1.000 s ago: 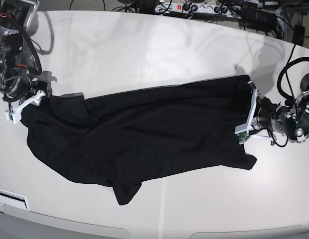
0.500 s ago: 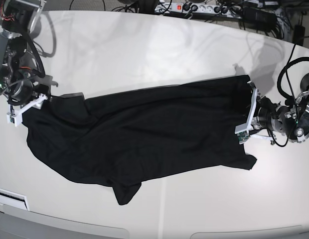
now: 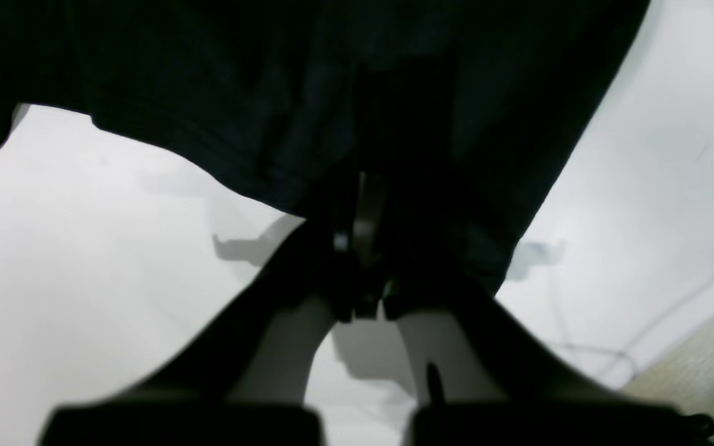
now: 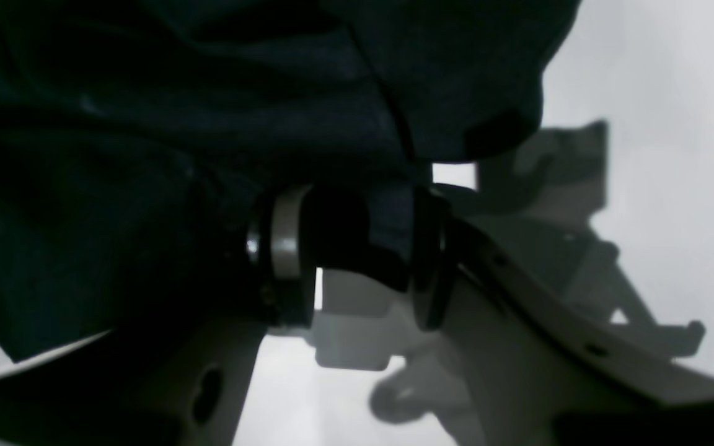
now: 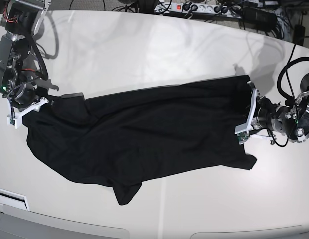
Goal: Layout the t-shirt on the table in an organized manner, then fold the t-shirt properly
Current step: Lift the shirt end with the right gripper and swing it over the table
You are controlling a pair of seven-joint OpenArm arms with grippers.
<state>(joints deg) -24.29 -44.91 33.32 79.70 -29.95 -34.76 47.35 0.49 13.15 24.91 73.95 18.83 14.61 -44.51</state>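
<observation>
A plain black, soft fabric t-shirt [image 5: 144, 134] lies spread lengthwise across the middle of the large glossy off-white table [image 5: 144, 55], with one short sleeve trailing toward the near edge.

The left gripper [image 5: 247, 115], on the base view's right, has its jaws closed tight on the shirt's edge at that end; in its wrist view the cloth [image 3: 307, 105] hangs over the pinched fingertips.

The right gripper [image 5: 25, 107] sits at the shirt's opposite end, touching the edge. Its wrist view shows fabric [image 4: 208, 111] draped between and over the jaws, which stand partly apart; whether they grip it I cannot tell.

A power strip [image 5: 189, 8] with cables lies beyond the table's far edge.
</observation>
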